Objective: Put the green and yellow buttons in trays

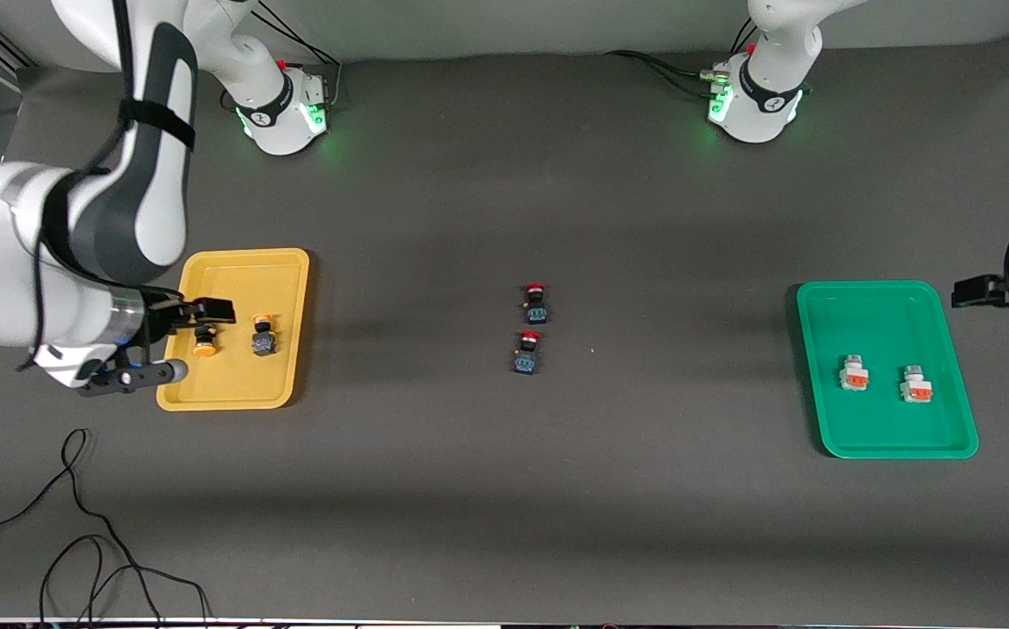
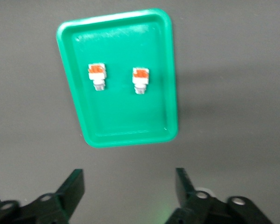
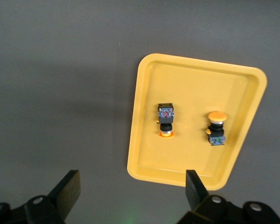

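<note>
My two yellow-capped buttons lie in the yellow tray [image 1: 242, 279], side by side and apart, neither touching the rim. One [image 1: 204, 342] points its cap toward the front camera. The other [image 1: 262, 336], toward the table's middle, points its cap away from that camera. My right gripper [image 1: 179, 342] hangs above the edge of this tray that faces the right arm's end of the table. Its fingers are spread wide and hold nothing. From the front the first button shows in the gap between the fingers, well below them. In the right wrist view both buttons [image 3: 166, 121] [image 3: 216, 128] lie clear of the fingertips [image 3: 67, 186].

The two white-bodied buttons with orange-red faces [image 1: 853, 374] [image 1: 916, 384] sit in the green tray [image 1: 888, 297] at the left arm's end of the table. They lie in the half nearer the front camera, level with each other and apart. My left gripper [image 2: 128, 186] waits in the air over bare table just off this tray, toward the left arm's end. Its fingers are also spread and empty. In the left wrist view both white buttons [image 2: 97, 76] [image 2: 140, 79] lie well clear of them.

Two red-capped black buttons [image 1: 535, 301] [image 1: 527, 352] rest on the dark table [image 1: 504, 489] midway between the trays, one nearer the camera than the other. Loose black cables [image 1: 76, 524] trail near the camera at the right arm's end.
</note>
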